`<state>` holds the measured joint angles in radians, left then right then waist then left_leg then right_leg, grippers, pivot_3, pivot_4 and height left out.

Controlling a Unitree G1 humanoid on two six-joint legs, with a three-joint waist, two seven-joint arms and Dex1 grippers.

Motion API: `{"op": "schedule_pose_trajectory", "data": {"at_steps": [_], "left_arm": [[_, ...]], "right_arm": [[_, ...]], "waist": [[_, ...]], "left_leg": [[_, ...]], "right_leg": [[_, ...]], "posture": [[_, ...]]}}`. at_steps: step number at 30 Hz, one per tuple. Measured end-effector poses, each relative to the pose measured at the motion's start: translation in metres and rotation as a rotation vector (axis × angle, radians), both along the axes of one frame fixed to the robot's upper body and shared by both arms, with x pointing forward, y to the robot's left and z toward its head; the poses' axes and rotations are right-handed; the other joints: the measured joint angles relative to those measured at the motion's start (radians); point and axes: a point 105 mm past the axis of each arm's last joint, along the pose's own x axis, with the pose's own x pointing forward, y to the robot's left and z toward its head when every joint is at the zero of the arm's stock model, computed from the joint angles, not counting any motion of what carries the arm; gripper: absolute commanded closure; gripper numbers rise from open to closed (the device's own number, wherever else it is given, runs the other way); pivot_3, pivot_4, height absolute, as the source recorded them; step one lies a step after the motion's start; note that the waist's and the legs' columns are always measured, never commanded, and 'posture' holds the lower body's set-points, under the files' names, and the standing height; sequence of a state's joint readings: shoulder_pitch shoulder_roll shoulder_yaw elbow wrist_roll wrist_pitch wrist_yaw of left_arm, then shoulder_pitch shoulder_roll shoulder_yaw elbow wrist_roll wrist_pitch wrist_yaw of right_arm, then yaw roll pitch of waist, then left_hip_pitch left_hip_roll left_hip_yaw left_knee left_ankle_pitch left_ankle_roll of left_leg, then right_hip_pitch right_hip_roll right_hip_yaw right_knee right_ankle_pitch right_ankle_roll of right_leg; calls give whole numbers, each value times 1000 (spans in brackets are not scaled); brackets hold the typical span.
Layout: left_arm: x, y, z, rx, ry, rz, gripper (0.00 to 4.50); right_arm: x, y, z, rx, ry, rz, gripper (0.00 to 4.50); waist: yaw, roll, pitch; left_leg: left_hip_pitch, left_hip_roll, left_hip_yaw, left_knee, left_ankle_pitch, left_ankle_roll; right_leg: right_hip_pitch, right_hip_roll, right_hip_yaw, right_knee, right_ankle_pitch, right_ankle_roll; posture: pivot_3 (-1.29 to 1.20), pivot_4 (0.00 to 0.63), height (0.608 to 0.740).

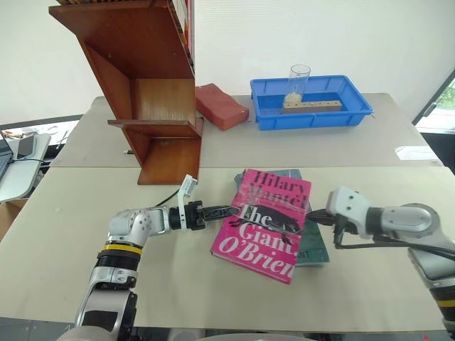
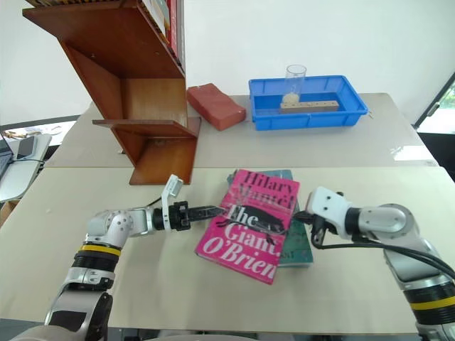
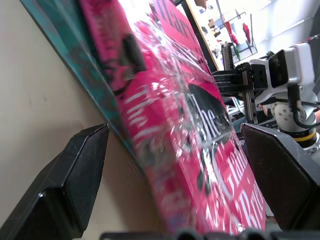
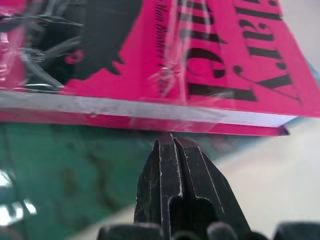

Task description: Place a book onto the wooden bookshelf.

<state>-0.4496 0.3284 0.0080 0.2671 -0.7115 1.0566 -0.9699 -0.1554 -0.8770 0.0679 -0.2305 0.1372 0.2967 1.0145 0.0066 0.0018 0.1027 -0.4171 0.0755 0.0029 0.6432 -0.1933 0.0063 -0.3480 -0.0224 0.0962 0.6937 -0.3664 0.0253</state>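
**Right wrist view: wedge first, then clamp**

Right wrist view shows my right jaws [image 4: 173, 145] pressed together, tips at the book's [image 1: 266, 224] lower page edge, over the teal book [image 4: 65, 175]. I judge they should wedge under that edge and tip the cover up, slowly, since the glossy wrap looks slippery. My left jaws [image 1: 222, 210] stand wide at the opposite edge, the book just reaching between them, unclamped. It lies on the teal book, well short of the bookshelf [image 1: 153, 85].

Two beige tables [image 1: 370, 142] pushed tog., white wall [image 1: 320, 35] behind, daylight at right.
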Motion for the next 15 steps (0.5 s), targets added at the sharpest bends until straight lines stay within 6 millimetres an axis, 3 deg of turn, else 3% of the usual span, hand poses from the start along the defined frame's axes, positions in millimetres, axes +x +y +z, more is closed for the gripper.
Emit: {"op": "schedule_pose_trajectory", "data": {"at_steps": [8,11,15], "left_arm": [[-12,-4,-2,-67,56,48,0],[-17,-4,-2,-83,65,58,859],[-16,3,3,-108,58,99,2707]], "right_arm": [[9,27,4,29,-14,53,4453],[11,29,7,29,-26,59,4500],[11,29,7,31,-21,64,4500]], "waist": [[3,0,0],[4,0,0],[3,0,0]], "left_leg": [[0,-1,-1,0,0,0],[1,0,-2,0,0,0],[1,-1,-2,0,0,0]], "right_leg": [[1,0,0,-1,0,0],[2,0,-1,-1,0,0],[2,0,-1,-2,0,0]], "posture": [[0,150,649],[0,150,649],[0,150,649]]}}
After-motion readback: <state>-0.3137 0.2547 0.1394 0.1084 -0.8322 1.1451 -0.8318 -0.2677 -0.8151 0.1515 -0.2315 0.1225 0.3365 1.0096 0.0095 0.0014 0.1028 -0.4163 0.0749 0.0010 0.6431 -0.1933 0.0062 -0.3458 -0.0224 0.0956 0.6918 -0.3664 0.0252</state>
